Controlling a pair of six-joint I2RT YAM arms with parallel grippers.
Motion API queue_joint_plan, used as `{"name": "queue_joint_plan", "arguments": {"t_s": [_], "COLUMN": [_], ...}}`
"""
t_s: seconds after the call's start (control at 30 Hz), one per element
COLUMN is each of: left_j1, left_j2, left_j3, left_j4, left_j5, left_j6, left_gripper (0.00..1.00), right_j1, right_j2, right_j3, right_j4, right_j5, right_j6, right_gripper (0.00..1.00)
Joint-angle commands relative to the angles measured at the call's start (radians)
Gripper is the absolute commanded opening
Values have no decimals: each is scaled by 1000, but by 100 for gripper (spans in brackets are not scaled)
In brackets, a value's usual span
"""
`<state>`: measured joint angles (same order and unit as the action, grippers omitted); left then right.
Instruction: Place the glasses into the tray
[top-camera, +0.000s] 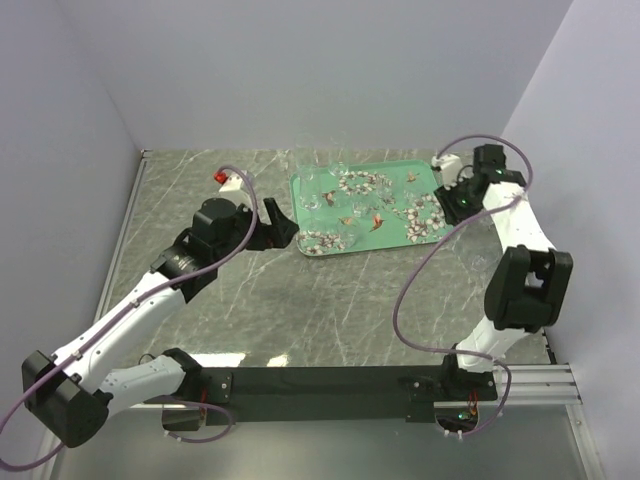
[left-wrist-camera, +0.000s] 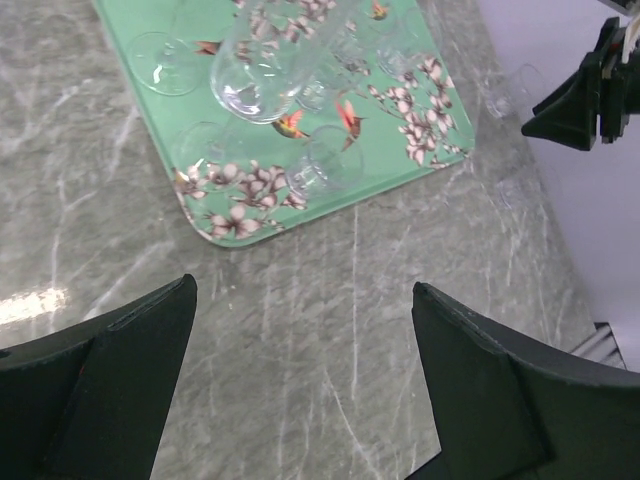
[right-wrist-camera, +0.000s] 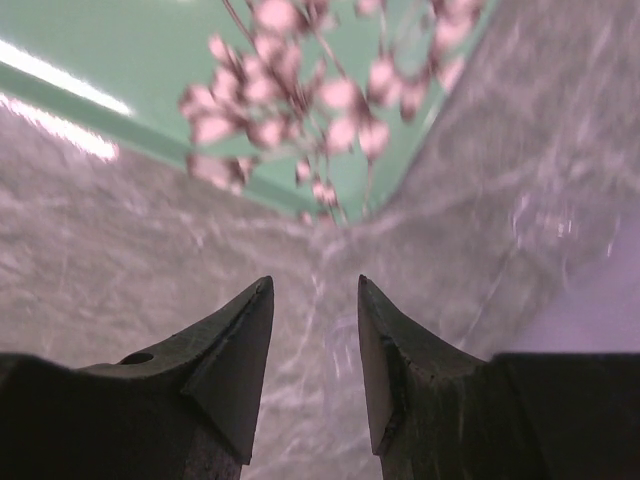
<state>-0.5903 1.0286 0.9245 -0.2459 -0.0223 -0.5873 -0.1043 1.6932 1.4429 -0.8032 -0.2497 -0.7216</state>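
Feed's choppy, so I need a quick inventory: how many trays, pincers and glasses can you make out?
Tray: 1
Pincers: 2, the left pincer and the right pincer, both open
Glasses: at least 5 made out; clear and overlapping, exact count unsure
Total: at least 8

glasses (left-wrist-camera: 262, 75): clear, several on tray | tray (top-camera: 392, 190): teal, floral, flat

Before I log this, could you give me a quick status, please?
Left gripper open, empty. Right gripper slightly open, nothing seen held. Several glasses on tray, stray glass on table beside it. Path clear.
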Motion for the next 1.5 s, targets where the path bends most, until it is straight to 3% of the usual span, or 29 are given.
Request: {"name": "queue_joint_plan", "arguments": {"t_s": [0.0,0.3,0.67,1.47], "left_j1": [4,3,4,4], "left_j2": [30,122,142,166], "left_j3": [54,96,91,82], "left_j4": [51,86,65,76], "left_j5": [84,173,190,197], "left_j6": [-3,-57,-101,-109], "left_gripper": [95,95,95,95], "right_j1": [-57,-106,-110,-143], "right_j2": [-133,-246,-273,-234], "right_j3": [-76,-266,-331,-437], "right_j4": [53,125,154,191], "right_j5": [-25,76,219,247], "right_j6": [11,-7,-81,-88], "right_gripper": [47,47,47,44]}}
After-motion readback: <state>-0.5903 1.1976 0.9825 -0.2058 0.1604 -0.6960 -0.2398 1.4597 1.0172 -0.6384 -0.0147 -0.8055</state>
